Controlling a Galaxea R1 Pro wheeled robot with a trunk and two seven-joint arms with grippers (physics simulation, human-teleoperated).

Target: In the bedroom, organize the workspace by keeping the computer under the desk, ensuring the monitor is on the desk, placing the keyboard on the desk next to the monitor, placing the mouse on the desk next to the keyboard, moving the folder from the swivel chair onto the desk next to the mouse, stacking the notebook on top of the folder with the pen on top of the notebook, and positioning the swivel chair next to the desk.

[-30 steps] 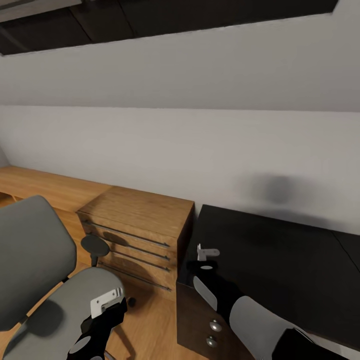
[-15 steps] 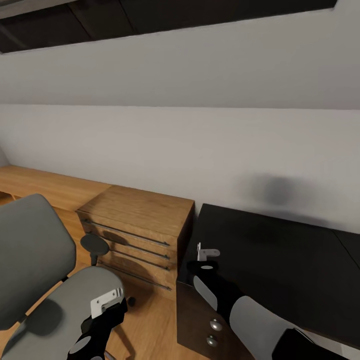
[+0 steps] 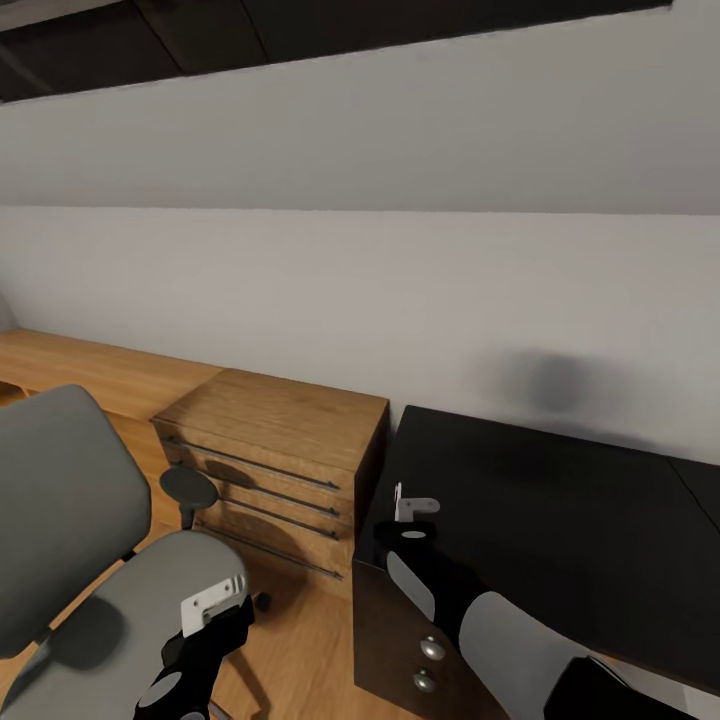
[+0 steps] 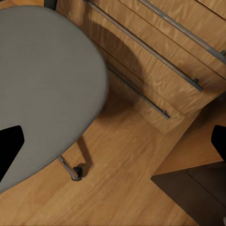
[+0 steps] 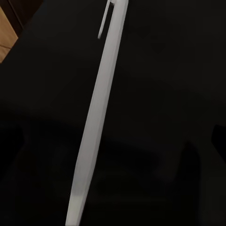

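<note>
Against the picture from 1 second ago, the whole head view has slid a little: the wall line sits slightly higher and the swivel chair (image 3: 90, 560) shows a touch more of its back. That reads as the camera moving; both arms, the chest and the bench keep the same places relative to each other.

The right hand (image 3: 410, 512) hovers over the near left corner of the glossy black bench (image 3: 560, 520), above the dark drawer unit (image 3: 400, 640) with its round silver knobs (image 3: 432, 648). In the right wrist view the pen (image 5: 96, 117), a thin white stick with a small clip at one end, lies on or just over the black top, running slantwise between the 2 dark fingertips (image 5: 219, 139) at the picture's edges. The fingers stand well apart from the pen on either side, so this hand is released and grasps nothing.

The left hand (image 3: 212, 605) hangs over the front edge of the chair's grey padded seat. In the left wrist view its fingertips (image 4: 9, 150) are spread wide with only seat (image 4: 42, 84) and floor between them: released too.

The seat is smooth, matte and rounded, and a chrome leg with a dark caster (image 4: 76, 172) shows below it on the warm plank floor (image 4: 127, 179). Just beyond stands a light wood chest (image 3: 275, 460) with long thin metal handles, its side touching or nearly touching the bench's end. A plain pale wall (image 3: 360, 290) rises behind.
</note>
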